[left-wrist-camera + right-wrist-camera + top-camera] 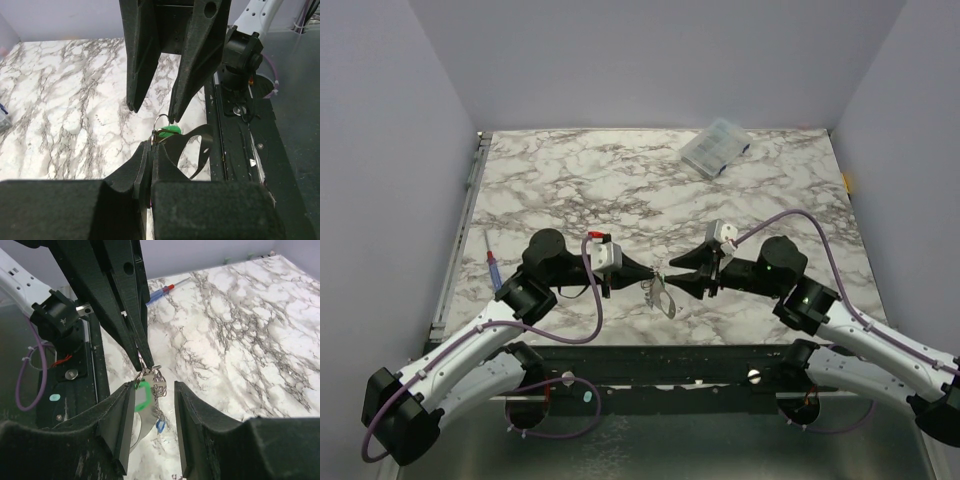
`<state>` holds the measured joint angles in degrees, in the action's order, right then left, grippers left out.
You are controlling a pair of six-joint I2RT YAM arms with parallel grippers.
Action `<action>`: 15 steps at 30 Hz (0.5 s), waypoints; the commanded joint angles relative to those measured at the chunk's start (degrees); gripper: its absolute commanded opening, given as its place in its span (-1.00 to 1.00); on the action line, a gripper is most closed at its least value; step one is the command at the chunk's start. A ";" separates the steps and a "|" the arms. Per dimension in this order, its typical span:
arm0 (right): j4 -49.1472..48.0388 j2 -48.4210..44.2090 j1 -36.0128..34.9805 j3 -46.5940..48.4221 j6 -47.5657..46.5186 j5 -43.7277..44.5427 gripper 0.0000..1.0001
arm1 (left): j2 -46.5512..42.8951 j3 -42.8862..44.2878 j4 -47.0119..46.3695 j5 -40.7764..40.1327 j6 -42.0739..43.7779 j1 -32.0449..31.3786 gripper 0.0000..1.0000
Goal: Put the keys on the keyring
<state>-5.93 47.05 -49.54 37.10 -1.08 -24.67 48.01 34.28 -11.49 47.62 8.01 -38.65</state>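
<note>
Pinching tight at the tips, my left gripper (142,360) grips the top of a small dangling bunch. I take the held part to be the keyring (141,426), though the exact contact is too small to confirm. Below the tips hang a green-headed key (170,131), a short chain (159,382) and, lowest, a blue-headed key (159,426), with the keyring's pale band curving down beside them well above the marble table (620,190). My right gripper (152,113) faces it with its fingers spread, one on each side of the bunch and touching nothing. I judge this as mid-threading. Whether either key already sits on the ring I cannot tell. Next I would close the right fingers on one key head, squarely and gently, without twisting the ring out of the left grip.
</note>
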 commanded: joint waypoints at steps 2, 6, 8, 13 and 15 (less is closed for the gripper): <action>-4.19 0.58 -0.21 0.34 -3.48 -1.58 -0.08 | -0.36 1.31 -1.88 3.02 0.16 -0.05 -1.00; -4.45 2.51 -0.22 1.92 -4.01 -5.41 -0.02 | -0.38 1.23 -1.88 2.77 0.24 -0.07 -1.00; -3.76 3.94 -0.21 2.77 -4.25 -6.46 -0.03 | -0.37 1.14 -1.90 2.63 0.26 -0.11 -1.00; -2.89 6.13 -0.21 3.54 -4.66 -7.35 -0.11 | -0.59 1.11 -1.79 2.40 0.41 -0.06 -1.00; -3.17 6.25 -0.21 3.50 -4.78 -6.20 -0.17 | -0.71 1.05 -1.79 2.39 0.48 -0.07 -1.00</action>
<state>-8.51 52.73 -49.54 39.05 -4.69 -30.11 48.01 34.28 -11.44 48.53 8.01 -38.65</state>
